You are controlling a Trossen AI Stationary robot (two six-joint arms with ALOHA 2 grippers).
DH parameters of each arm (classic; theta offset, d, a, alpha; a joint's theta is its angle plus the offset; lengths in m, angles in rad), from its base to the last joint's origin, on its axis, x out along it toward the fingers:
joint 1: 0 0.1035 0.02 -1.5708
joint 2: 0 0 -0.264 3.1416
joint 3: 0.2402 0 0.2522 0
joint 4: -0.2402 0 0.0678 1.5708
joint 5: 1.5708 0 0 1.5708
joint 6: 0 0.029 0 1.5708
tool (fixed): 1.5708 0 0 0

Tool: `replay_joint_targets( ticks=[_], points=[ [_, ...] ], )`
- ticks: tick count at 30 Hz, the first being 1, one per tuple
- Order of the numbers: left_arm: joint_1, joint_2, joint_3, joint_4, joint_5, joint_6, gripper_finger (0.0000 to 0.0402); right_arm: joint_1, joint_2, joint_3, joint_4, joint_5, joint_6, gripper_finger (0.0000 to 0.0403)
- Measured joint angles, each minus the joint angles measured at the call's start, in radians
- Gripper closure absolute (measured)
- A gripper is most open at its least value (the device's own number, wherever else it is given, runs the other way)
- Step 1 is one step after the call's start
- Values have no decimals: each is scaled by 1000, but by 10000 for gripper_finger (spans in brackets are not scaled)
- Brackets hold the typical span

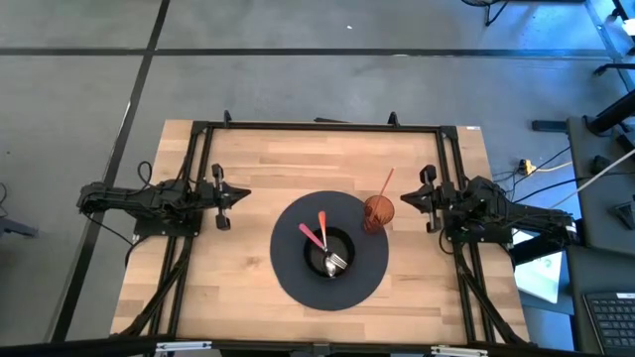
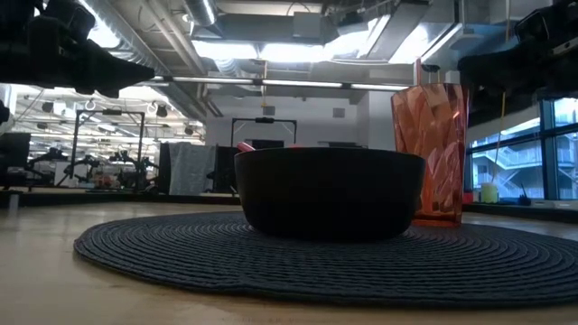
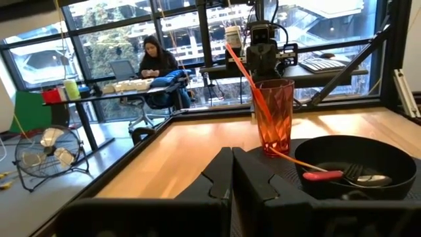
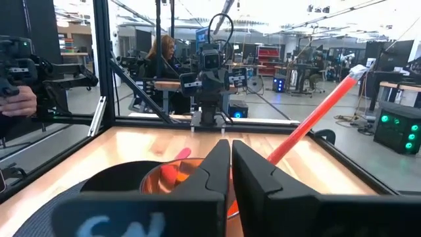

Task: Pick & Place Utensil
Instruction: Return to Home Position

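A black bowl (image 1: 330, 254) stands on a round dark mat (image 1: 298, 283) at mid table. Inside it lie two utensils with pink and orange handles (image 1: 317, 234), their metal heads on the bowl's floor; the left wrist view shows a fork head (image 3: 360, 175). An orange tumbler (image 1: 377, 211) stands upright at the mat's right edge, a long red straw (image 1: 385, 182) leaning out of it. My left gripper (image 1: 227, 196) waits shut left of the mat. My right gripper (image 1: 421, 199) hovers shut just right of the tumbler (image 4: 172, 181).
A black frame (image 1: 317, 126) runs round the table. Bare wood lies along the far edge (image 1: 298, 159) and at the near corners. Beyond the table, a seated person (image 3: 155, 58) works at a desk; a hand (image 4: 20, 100) shows at another rig.
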Motion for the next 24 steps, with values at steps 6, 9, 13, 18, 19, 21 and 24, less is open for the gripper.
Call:
replay_joint_targets(
  ticks=[6, 9, 13, 18, 19, 21, 24],
  points=[
    [0, 0, 0, 0, 1, -6, 400, 0, 0, 0, -4, 0, -1, 379],
    [0, 0, 0, 0, 1, -6, 396, 0, 0, 0, -5, 0, 0, 378],
    [0, 0, 0, 0, 2, -6, 397, 0, 0, 0, -5, 0, 1, 378],
    [0, 0, 0, 0, 3, -6, 400, 0, 0, 0, -5, 0, 1, 378],
    [0, 0, 0, 0, 3, -6, 400, 0, 0, 0, -5, 0, 0, 378],
    [0, 0, 0, 0, 3, -6, 397, 0, 0, 0, -5, 0, 1, 377],
    [0, 0, 0, 0, 3, -6, 394, 0, 0, 0, -5, 0, 0, 377]
  ],
)
